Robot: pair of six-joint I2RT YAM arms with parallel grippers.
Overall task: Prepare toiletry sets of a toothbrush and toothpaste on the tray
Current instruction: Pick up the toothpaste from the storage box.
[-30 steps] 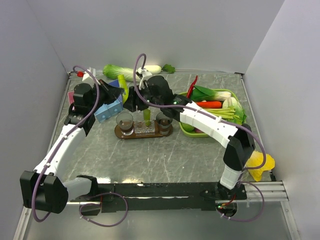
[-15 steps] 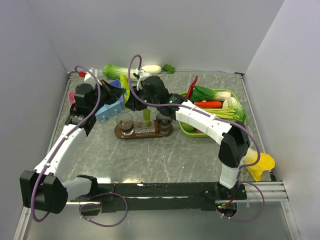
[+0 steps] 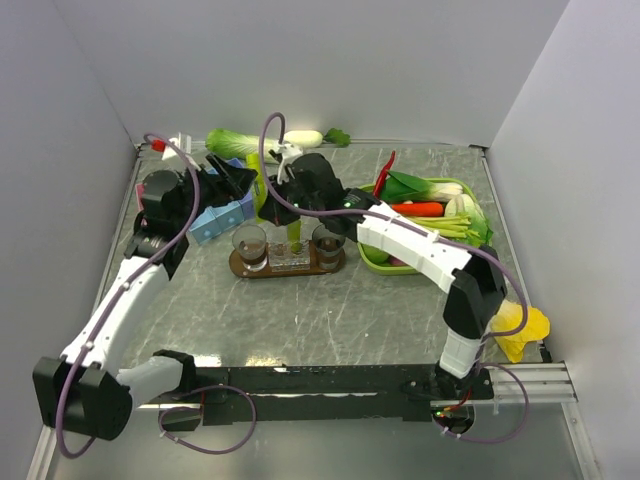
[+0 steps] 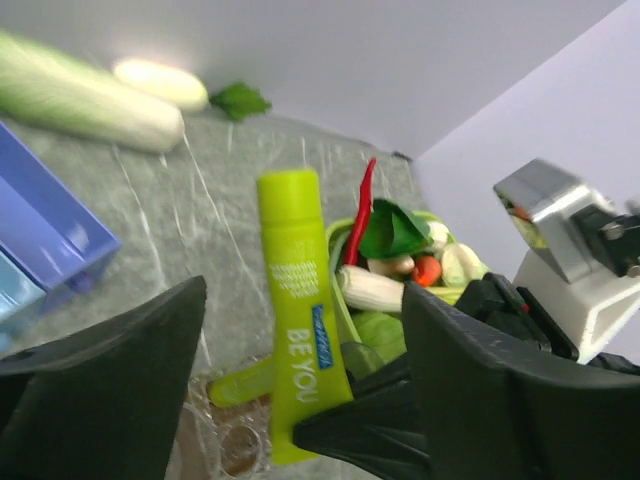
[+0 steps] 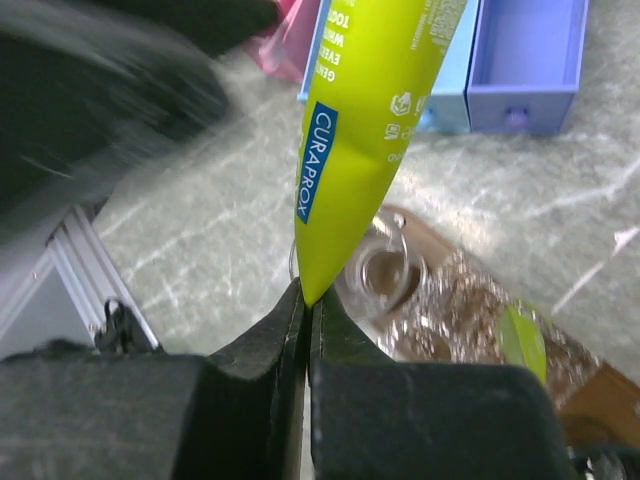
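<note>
1. Toothpaste tube, right wrist view, centre of frame: I read "CURAPROX" in white capitals on a blue band, running along the tube's length. The small white print higher up is cut off at the top edge, and I can make no whole words of it.
2. The tube in the left wrist view, lower centre: "BE YOU" in white capitals, lengthwise. The blue strip beside it and the fine print above are too small for me to read.
3. Top view: I can read nothing.
</note>
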